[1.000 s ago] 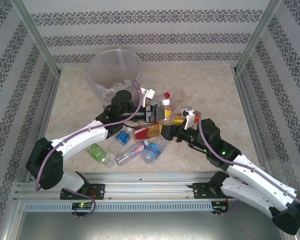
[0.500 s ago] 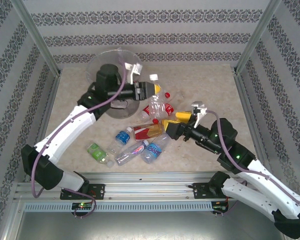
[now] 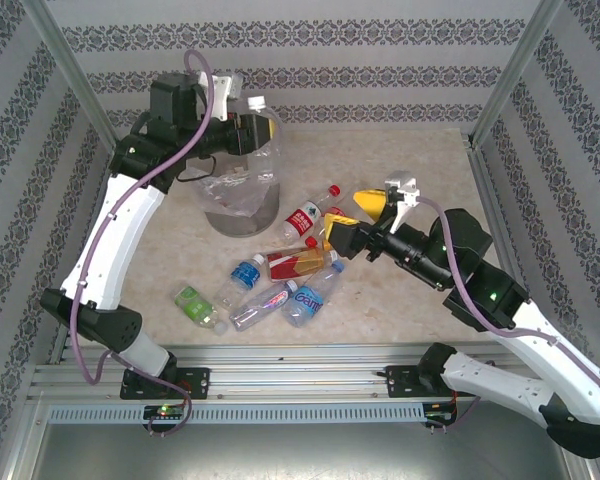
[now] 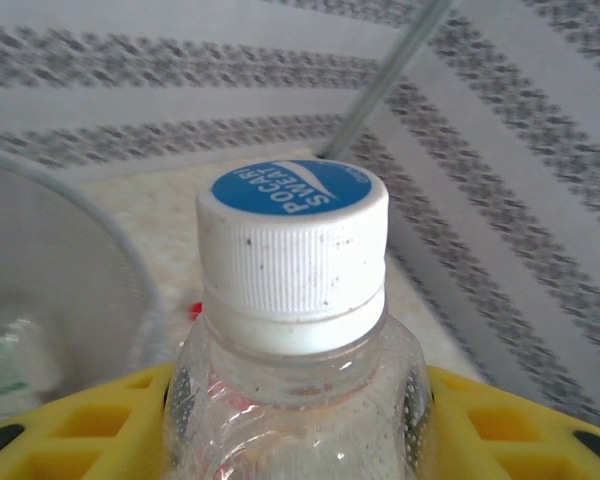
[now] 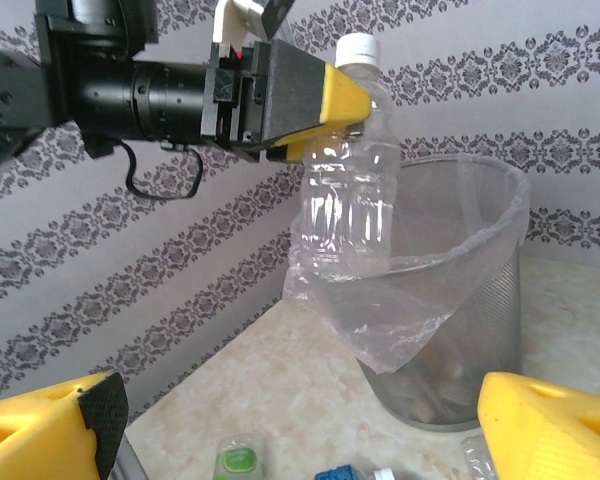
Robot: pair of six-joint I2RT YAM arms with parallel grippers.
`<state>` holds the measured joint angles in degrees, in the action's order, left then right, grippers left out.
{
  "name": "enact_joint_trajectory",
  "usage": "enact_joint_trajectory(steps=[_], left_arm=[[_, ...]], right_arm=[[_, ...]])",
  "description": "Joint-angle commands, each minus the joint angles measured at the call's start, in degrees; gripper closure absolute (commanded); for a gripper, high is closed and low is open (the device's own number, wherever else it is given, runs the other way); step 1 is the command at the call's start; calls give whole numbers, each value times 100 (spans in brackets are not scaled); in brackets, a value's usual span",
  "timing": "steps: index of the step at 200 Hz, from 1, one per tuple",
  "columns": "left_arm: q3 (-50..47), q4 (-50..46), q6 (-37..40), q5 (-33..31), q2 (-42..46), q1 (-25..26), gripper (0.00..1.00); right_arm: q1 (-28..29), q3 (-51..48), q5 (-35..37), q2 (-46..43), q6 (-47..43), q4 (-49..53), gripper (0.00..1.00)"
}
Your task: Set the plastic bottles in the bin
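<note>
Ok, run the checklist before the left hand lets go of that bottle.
1. Left hand shut on the clear bottle at its neck: ok.
2. Clear bottle upright, cap up: ok.
3. Clear bottle fully over the mouth of the bin: cannot tell; it hangs near the rim.
4. Bin upright, bag open: ok.
5. Right hand open and away from the bin: ok.
</note>
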<state>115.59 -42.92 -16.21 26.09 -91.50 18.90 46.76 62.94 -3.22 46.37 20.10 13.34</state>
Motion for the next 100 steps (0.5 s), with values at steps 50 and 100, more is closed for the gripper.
enact_joint_trajectory(steps=[50, 100], left_arm=[[1225, -1296, 1535, -1918, -897, -314, 58], [1957, -1759, 1760, -2537, -1888, -400, 58]], right_arm=[[79, 240, 25, 5, -217, 171, 6], [79, 282, -187, 83, -182, 214, 2]])
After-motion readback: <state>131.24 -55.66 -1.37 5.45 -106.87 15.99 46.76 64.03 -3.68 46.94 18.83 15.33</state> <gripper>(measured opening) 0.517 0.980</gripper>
